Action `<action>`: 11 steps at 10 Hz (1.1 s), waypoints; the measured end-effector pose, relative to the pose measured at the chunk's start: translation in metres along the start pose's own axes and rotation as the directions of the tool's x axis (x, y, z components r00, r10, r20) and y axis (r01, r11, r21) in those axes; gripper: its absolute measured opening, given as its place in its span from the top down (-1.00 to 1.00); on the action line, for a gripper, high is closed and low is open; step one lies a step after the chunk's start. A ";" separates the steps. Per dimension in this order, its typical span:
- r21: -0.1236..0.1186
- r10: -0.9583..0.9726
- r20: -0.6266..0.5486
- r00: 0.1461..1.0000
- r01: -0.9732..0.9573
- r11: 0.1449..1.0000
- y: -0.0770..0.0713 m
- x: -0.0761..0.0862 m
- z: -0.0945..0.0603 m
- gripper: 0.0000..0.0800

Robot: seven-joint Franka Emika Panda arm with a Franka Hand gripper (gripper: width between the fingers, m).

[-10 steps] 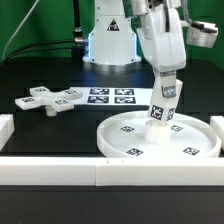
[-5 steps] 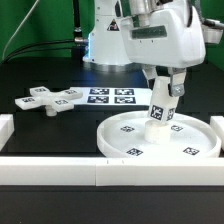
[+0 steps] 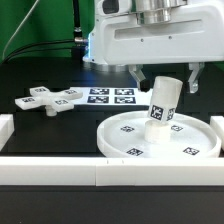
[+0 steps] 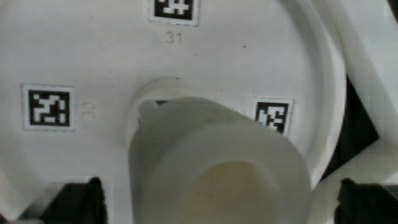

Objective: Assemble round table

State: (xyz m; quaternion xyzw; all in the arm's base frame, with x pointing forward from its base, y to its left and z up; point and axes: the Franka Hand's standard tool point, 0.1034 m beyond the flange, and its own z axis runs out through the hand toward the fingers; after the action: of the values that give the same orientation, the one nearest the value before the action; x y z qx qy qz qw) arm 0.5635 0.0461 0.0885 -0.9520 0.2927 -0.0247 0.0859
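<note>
The large rimmed round disc lies flat on the table at the front right of the exterior view. The short thick cylinder leg stands in its middle, leaning slightly. My gripper is open around the leg's top end, with a finger on each side and gaps showing. In the wrist view the leg rises from the disc between my dark fingertips, which stand clear of it. The cross-shaped base lies at the exterior view's left.
The marker board lies behind the disc, between it and the cross-shaped base. A long white border bar runs along the front edge, with short bars at both sides. The robot's base stands at the back.
My gripper has turned about the leg, and its fingers have spread apart from it. The leg stays standing in the disc.
</note>
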 end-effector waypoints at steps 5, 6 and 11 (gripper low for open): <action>0.000 -0.333 -0.002 0.943 0.333 0.943 0.001 0.001 0.000 -0.62; 0.000 -0.372 -0.002 0.928 0.372 0.928 0.001 0.001 0.000 -0.62; -0.055 -0.749 0.017 0.662 0.749 0.660 0.004 0.002 0.001 -0.62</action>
State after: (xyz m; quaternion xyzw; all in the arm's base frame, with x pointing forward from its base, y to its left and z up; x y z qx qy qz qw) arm 0.5633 0.0420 0.0868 -0.9901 -0.1236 -0.0530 0.0397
